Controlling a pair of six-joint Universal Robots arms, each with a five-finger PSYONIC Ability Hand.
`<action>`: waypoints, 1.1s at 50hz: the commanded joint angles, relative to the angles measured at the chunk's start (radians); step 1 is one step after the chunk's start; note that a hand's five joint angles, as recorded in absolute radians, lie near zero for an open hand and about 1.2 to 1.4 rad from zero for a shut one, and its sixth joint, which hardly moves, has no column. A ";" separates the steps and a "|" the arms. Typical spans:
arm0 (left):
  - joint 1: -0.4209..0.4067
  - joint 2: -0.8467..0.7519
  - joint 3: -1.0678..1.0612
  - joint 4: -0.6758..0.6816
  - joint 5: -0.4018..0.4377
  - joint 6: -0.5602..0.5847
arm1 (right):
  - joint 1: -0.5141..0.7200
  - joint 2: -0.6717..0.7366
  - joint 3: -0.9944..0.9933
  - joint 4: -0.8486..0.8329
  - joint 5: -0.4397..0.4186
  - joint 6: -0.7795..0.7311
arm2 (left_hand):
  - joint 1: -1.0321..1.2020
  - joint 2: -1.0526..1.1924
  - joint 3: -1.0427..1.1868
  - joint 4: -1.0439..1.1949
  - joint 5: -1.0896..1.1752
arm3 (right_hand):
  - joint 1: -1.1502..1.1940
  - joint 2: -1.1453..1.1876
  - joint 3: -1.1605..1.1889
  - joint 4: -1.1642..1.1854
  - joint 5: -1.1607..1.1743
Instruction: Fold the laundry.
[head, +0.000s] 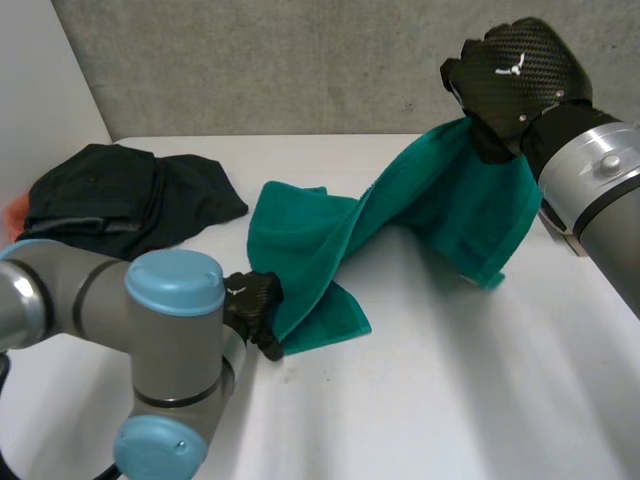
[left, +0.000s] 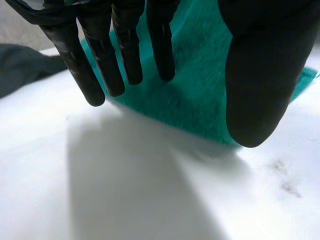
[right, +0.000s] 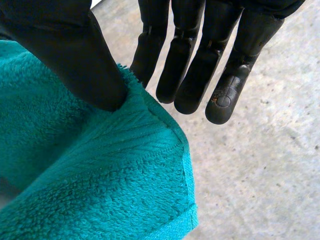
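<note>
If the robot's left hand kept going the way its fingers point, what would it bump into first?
Most likely the teal towel, whose edge lies right at the left hand fingertips on the white table. Depth is unclear, so it might touch bare table first.

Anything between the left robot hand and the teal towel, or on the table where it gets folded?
Nothing visible. Left robot hand is at the near edge of the teal towel; right robot hand pinches a raised corner; dark clothes lie aside.

One teal towel (head: 310, 240), one dark garment (head: 110, 200), one left robot hand (head: 255, 305), one right robot hand (head: 515, 75).
</note>
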 joint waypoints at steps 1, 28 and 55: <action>-0.006 -0.084 0.069 0.001 -0.003 -0.014 | 0.007 -0.027 -0.008 0.001 0.008 0.000 | 0.100 0.101 0.102 0.114 0.118 | 0.415 0.220 0.213 0.207 0.232; 0.145 0.389 0.052 0.036 0.002 0.306 | -0.137 -0.015 -0.027 0.159 -0.016 -0.049 | 0.896 0.897 0.897 0.909 0.914 | 0.415 0.220 0.213 0.207 0.232; 0.171 -0.206 0.807 0.516 0.170 1.185 | -0.168 0.554 -0.505 -0.273 0.108 -0.025 | 0.896 0.897 0.897 0.909 0.914 | 0.415 0.220 0.213 0.207 0.232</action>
